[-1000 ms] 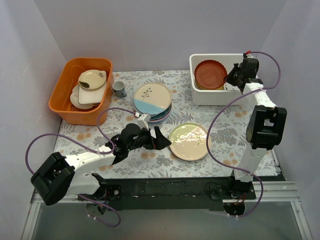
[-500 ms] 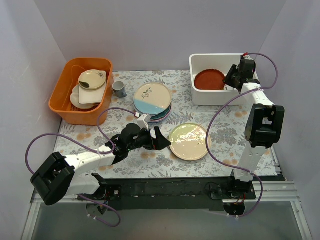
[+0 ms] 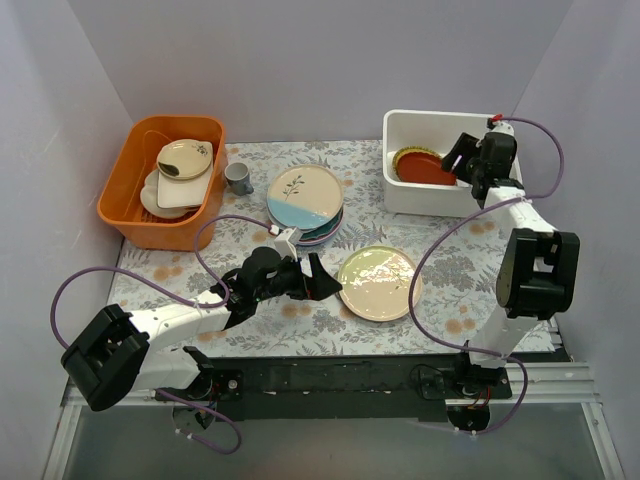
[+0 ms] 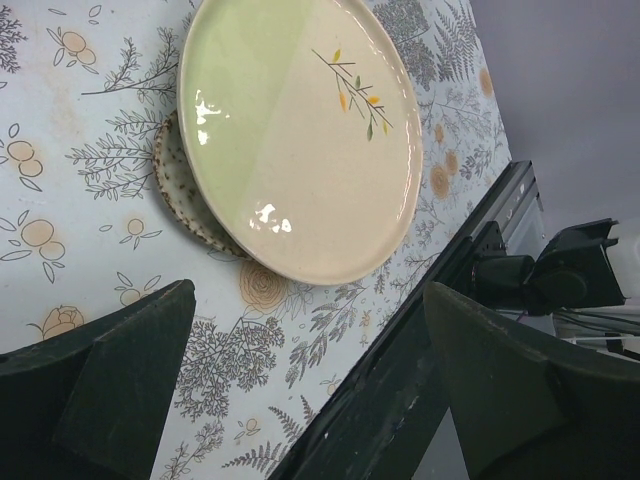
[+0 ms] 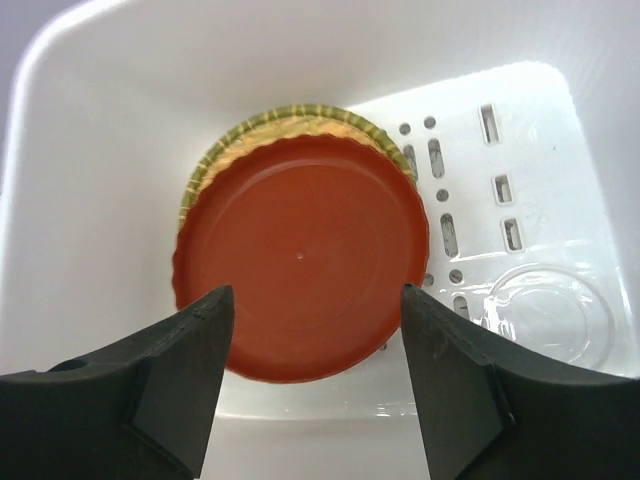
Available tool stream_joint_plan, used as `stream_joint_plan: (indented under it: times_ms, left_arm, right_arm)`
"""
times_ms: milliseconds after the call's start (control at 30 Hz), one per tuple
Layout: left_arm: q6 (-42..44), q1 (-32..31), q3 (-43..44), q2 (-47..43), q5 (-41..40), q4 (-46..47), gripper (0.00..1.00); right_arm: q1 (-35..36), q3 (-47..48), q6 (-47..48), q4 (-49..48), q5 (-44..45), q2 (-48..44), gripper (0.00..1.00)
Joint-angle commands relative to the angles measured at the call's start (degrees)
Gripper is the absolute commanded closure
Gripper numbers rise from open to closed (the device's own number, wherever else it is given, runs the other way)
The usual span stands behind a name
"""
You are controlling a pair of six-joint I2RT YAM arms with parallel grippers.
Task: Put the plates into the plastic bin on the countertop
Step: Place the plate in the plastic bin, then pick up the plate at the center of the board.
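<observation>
A red-brown scalloped plate [image 5: 300, 255] lies in the white plastic bin [image 3: 400, 195], resting on a yellow woven-pattern plate [image 5: 290, 118]. My right gripper [image 5: 315, 380] hangs open just above it, its fingers [image 5: 180, 370] apart from the plate's edge. On the countertop [image 3: 450, 250] a cream-green plate [image 3: 378, 283] lies over a speckled one [image 4: 180, 190]. My left gripper [image 3: 318, 278] sits wide open just left of it, holding nothing. A stack of plates [image 3: 305, 195] topped by a cream-and-blue one stands at centre back.
An orange tub [image 3: 125, 200] with beige dishes [image 3: 183, 170] stands at the back left, a small grey cup [image 3: 238, 178] beside it. The bin's slotted floor [image 5: 520, 200] shows right of the plates. The table's black front rail [image 4: 430, 380] runs close under my left gripper.
My right gripper has opened and let go of the red-brown plate, which went from tilted upright to lying flat on the yellow plate in the bin. The left arm has not moved.
</observation>
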State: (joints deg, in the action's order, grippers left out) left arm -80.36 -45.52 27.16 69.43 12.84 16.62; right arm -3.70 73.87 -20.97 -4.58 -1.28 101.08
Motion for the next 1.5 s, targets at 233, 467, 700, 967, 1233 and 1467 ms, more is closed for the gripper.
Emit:
stream_joint_plan:
  times_ms: [233, 467, 700, 967, 1233, 1467]
  left_arm:
    - [0.0, -0.2, 0.5, -1.1, 0.2, 0.9, 0.02]
    - [-0.2, -0.2, 0.2, -1.4, -0.3, 0.8, 0.02]
    - [-0.4, -0.2, -0.1, -1.3, 0.1, 1.1, 0.02]
    - [-1.5, -0.2, -1.1, -1.0, 0.8, 2.7, 0.02]
    - [-1.9, -0.2, -1.1, -0.1, 1.2, 3.9, 0.02]
    - [-2.0, -0.2, -0.1, 1.1, 1.6, 3.9, 0.02]
  right_arm:
    - [0.5, -2.6, -0.4, -13.5, -3.6, -8.1, 0.21]
    - [0.8, -1.6, -2.1, -11.1, -10.0, -8.7, 0.22]
    - [1.9, -5.3, -3.3, -9.4, -13.7, -15.6, 0.22]
    - [2.6, -7.8, -5.4, -4.0, -17.8, -22.8, 0.23]
    - [2.7, -14.6, -5.5, 2.4, -20.8, -31.6, 0.23]
    - [2.9, -22.8, -4.7, 6.5, -23.7, -38.5, 0.25]
